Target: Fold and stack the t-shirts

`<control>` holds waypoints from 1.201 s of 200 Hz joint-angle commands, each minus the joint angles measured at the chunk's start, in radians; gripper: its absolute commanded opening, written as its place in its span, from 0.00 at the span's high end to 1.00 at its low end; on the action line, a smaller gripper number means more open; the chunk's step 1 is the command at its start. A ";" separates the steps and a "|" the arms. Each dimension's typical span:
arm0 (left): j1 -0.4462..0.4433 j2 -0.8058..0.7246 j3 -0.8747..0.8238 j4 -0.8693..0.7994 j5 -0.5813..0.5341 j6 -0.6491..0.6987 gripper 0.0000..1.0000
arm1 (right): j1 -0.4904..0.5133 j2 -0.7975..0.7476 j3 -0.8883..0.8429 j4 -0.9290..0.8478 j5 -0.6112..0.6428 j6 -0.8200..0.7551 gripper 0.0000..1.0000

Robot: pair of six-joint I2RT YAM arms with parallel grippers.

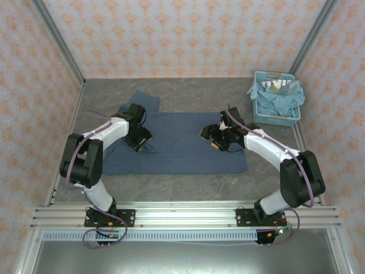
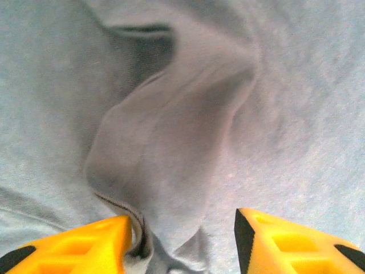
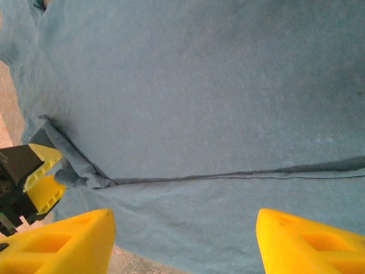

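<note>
Standing t-shirt (image 2: 171,142) ridge at left pincer (image 2: 182,221)

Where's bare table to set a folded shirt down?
Bare table: the far strip between the spread t-shirt and back wall, left of the basket; and the near strip between t-shirt hem and rail. Centre is crowded: t-shirt, left arm and right arm over it.

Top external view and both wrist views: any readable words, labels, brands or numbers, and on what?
None can be read.
The t-shirt is plain, with no print.
The pale items in the basket are too small to tell whether they carry any text.
</note>
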 commanded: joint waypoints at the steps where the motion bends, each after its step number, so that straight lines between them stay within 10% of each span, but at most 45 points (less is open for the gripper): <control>1: -0.015 0.041 0.052 -0.124 -0.052 0.009 0.50 | -0.001 0.008 0.011 0.001 0.027 0.010 0.34; 37: -0.031 0.055 0.074 -0.074 -0.028 0.008 1.00 | -0.002 0.005 0.011 -0.011 0.040 0.010 0.34; 193: -0.116 0.405 0.564 -0.394 -0.139 0.346 1.00 | -0.037 0.027 0.026 -0.058 0.029 0.005 0.36; 240: -0.139 0.300 0.503 -0.165 -0.023 0.445 0.83 | -0.054 0.010 -0.004 -0.071 0.066 0.018 0.36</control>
